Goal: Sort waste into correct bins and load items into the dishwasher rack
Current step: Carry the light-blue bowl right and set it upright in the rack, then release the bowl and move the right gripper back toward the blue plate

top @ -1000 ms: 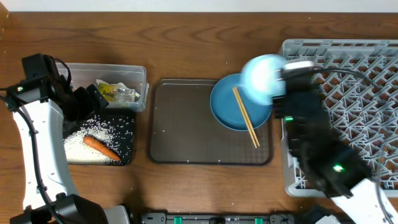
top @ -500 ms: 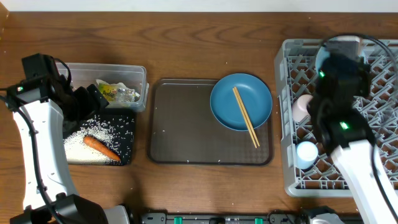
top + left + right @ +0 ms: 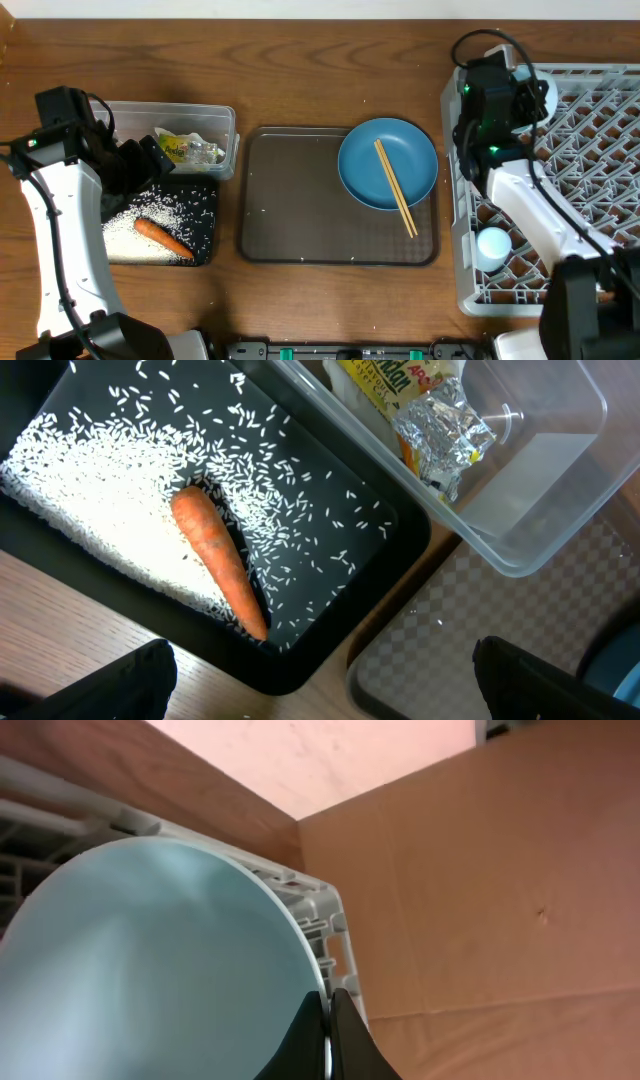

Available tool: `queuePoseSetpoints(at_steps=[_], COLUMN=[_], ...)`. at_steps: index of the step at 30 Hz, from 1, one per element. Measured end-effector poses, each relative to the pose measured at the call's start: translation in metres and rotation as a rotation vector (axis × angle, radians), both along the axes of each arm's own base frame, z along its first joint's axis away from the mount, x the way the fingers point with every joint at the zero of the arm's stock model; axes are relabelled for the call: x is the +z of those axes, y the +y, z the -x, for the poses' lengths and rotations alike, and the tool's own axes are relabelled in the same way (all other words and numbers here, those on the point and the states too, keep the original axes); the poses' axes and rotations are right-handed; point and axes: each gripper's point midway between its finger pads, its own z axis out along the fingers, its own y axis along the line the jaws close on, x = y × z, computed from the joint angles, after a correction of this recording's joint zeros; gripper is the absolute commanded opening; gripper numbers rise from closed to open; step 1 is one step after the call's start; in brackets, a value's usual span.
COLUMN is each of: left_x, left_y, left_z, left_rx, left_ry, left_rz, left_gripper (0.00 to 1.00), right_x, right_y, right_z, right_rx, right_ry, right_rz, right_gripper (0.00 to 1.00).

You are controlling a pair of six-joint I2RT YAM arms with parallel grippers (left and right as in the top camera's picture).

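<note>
Waste looks sorted. The wrapper (image 3: 185,148) lies in the clear tub (image 3: 225,125) at the far left. The rice (image 3: 135,225) and the carrot (image 3: 163,237) lie in the black tray (image 3: 208,240) just on the near side of the tub. The left pincer (image 3: 148,160) hangs wide and empty above the border of these two bins.

The loading is, I judge, about half done. The right pincer (image 3: 325,1010) is pinched narrow on the rim of the bowl (image 3: 150,950), at the far left corner of the rack (image 3: 600,130). The bowl stands on edge there, but I cannot tell if it already rests between the pegs. A light-blue cup (image 3: 492,243) sits in the near left part of the rack. A pinkish cup I cannot see; the right arm may cover it.

Not yet loaded are the plate (image 3: 370,170) and the chopsticks (image 3: 397,188) lying across it, both on the brown tray (image 3: 300,200) in the middle.
</note>
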Motion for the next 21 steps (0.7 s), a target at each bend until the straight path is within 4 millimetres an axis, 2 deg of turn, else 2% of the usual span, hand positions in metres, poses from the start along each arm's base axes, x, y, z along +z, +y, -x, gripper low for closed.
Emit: queuePoseSetpoints(at_steps=[5, 17, 21], left_x=[0.0, 0.0, 0.0], left_y=[0.0, 0.0, 0.0], left_z=[0.0, 0.0, 0.0], left_rx=[0.0, 0.0, 0.0], left_ry=[0.0, 0.0, 0.0], left_rz=[0.0, 0.0, 0.0], left_gripper=[0.98, 0.98, 0.98], right_x=[-0.001, -0.028, -0.03], right_y=[0.002, 0.004, 0.005], right_z=[-0.008, -0.013, -0.017], right_rx=[0.018, 0.036, 0.027], right_ry=[0.016, 0.13, 0.15], right_rz=[0.04, 0.091, 0.118], right_gripper=[0.01, 0.01, 0.01])
